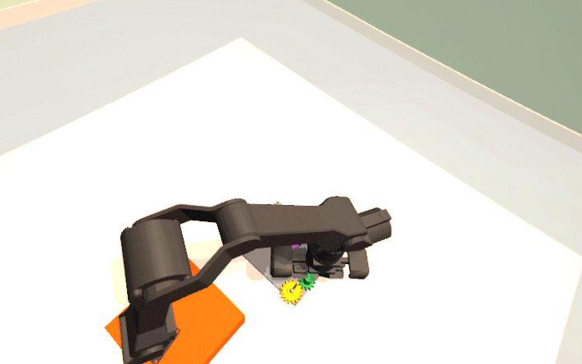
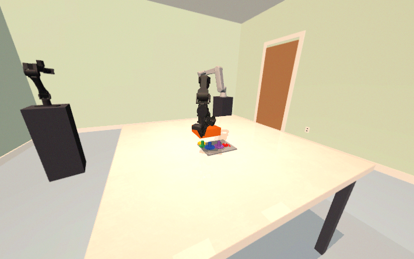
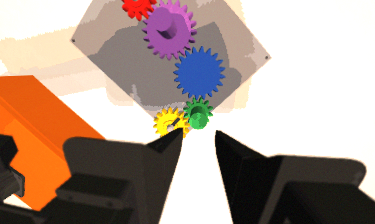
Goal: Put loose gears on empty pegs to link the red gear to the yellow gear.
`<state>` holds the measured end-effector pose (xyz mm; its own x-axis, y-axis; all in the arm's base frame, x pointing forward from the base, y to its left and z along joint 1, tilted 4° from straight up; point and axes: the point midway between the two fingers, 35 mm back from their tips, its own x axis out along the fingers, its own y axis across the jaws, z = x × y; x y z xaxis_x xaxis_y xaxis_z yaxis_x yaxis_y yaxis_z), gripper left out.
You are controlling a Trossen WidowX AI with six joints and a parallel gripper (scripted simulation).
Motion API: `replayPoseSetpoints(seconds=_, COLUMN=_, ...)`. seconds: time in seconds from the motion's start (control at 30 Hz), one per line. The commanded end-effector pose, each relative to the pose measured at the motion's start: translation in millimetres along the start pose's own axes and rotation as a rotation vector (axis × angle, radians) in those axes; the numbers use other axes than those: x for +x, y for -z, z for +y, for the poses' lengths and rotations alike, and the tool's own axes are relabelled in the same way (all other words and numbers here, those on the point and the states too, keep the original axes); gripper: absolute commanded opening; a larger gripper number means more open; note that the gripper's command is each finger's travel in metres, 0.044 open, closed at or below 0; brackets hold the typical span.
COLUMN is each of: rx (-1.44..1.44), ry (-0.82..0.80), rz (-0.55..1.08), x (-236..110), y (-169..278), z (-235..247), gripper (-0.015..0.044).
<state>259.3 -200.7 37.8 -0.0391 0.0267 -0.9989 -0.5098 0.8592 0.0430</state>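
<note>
The grey board [image 3: 95, 47] [image 2: 231, 148] carries a row of gears. The red gear [image 3: 138, 9] [image 2: 225, 144] is at one end, beside the purple gear [image 3: 161, 36] [image 2: 218, 146]. The blue gear [image 3: 199, 73] [image 2: 209, 147] lies between the purple and green gears. The green gear [image 3: 198, 112] [image 1: 306, 282] [image 2: 202, 144] is beside the yellow gear [image 3: 164, 120] [image 1: 289, 293] [image 2: 200, 142], which has a black stripe. Neighbouring gears appear to touch at their teeth. My gripper [image 3: 199, 133] is open and empty, above the board, with the green gear's knob just beyond its fingertips. Whether every gear sits fully flat is too small to tell.
An orange block [image 1: 210, 311] [image 2: 213, 131] [image 3: 48, 130] is under and beside the arm's base, near the board. The arm covers much of the board in the top view. Two other arms stand on dark pedestals [image 2: 52, 141] [image 2: 223, 106] beyond the table.
</note>
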Motion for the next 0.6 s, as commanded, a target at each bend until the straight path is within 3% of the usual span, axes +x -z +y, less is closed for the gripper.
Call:
replayPoseSetpoints(seconds=0.0, rx=0.0, ry=0.0, rz=0.0, x=-3, y=0, z=0, gripper=0.0166)
replayPoseSetpoints(seconds=0.13, rx=0.0, ry=0.0, rz=0.0, x=-48, y=1, z=4, gripper=0.0271)
replayPoseSetpoints(seconds=0.33, rx=0.0, ry=0.0, rz=0.0, x=-51, y=2, z=4, gripper=0.0429)
replayPoseSetpoints(seconds=0.57, rx=0.0, ry=0.0, rz=0.0, x=-51, y=2, z=4, gripper=0.044)
